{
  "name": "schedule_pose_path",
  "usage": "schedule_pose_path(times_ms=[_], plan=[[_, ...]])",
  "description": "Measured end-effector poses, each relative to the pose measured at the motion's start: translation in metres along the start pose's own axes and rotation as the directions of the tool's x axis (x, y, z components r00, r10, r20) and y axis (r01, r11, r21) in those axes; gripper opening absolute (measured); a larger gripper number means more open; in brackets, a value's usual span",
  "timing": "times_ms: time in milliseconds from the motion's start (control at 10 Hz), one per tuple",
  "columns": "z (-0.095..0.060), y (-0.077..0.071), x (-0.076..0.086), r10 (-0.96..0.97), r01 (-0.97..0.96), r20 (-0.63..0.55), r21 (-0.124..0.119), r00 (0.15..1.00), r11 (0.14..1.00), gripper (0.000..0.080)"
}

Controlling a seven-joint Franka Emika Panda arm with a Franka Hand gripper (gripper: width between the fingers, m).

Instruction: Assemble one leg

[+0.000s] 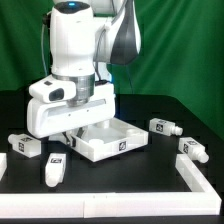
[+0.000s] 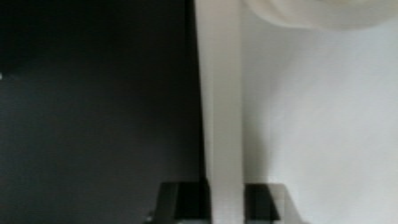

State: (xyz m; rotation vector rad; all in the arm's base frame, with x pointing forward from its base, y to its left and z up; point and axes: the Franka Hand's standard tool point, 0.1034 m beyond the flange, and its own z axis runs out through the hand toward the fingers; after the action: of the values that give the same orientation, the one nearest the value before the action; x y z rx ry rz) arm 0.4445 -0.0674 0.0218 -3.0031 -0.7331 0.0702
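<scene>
Four legs (image 1: 22, 146) (image 1: 53, 170) (image 1: 163, 126) (image 1: 193, 149) surround the panel (image 1: 108, 140); fingers (image 2: 178, 203) pinch it.

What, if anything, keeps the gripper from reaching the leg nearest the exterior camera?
Probably not reachable straight away: the gripper sits low with the panel edge between its fingers, so it must lift off. The leg itself lies uncovered in the open.

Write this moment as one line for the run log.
gripper: shut on panel edge | legs: four, loose around panel | leg assembly: not started
</scene>
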Motion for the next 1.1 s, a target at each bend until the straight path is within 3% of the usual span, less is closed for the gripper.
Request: schedule_pose_path(times_ms=[200, 300, 400, 500, 900, 1100], plan=[[-0.019, 0.000, 0.030, 0.213, -0.213, 0.026, 0.028, 0.977, 0.977, 0.0052], [-0.024, 0.006, 0.042, 0.249, -0.250, 0.011, 0.022, 0.968, 0.968, 0.0052], [-0.023, 0.010, 0.042, 0.244, -0.244, -0.039, -0.007, 0.969, 0.970, 0.0052], [-0.020, 0.008, 0.037, 0.209, -0.209, -0.040, -0.013, 0.977, 0.978, 0.0052], [-0.018, 0.008, 0.038, 0.218, -0.219, -0.035, -0.010, 0.975, 0.976, 0.0052], [-0.013, 0.017, 0.061, 0.378, -0.378, -0.032, 0.003, 0.925, 0.926, 0.0052]])
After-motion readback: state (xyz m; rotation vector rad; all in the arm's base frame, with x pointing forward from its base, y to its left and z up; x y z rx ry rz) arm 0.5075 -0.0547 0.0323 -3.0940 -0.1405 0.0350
